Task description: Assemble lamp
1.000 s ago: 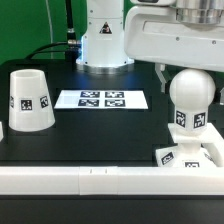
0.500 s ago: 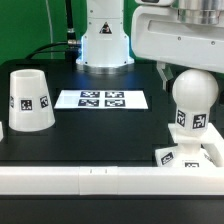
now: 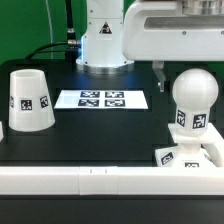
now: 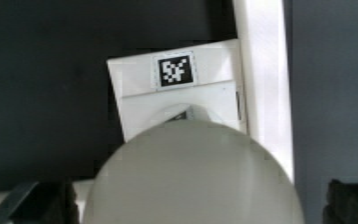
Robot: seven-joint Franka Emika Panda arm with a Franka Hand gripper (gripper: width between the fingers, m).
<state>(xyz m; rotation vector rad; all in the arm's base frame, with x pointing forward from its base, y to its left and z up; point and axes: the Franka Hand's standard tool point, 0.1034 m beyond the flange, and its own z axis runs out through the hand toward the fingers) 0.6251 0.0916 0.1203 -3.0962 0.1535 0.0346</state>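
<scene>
The table (image 3: 100, 125) is free between the shade (image 3: 29, 100) and the bulb (image 3: 191, 100); only the flat marker board (image 3: 102, 99) lies there.

The arm's white wrist housing (image 3: 170, 35) is hovering just above the bulb post (image 3: 191, 102), leaving the post's rounded top uncovered. The dark gripper (image 3: 160, 70) finger is being carried along at its ten o'clock.
</scene>
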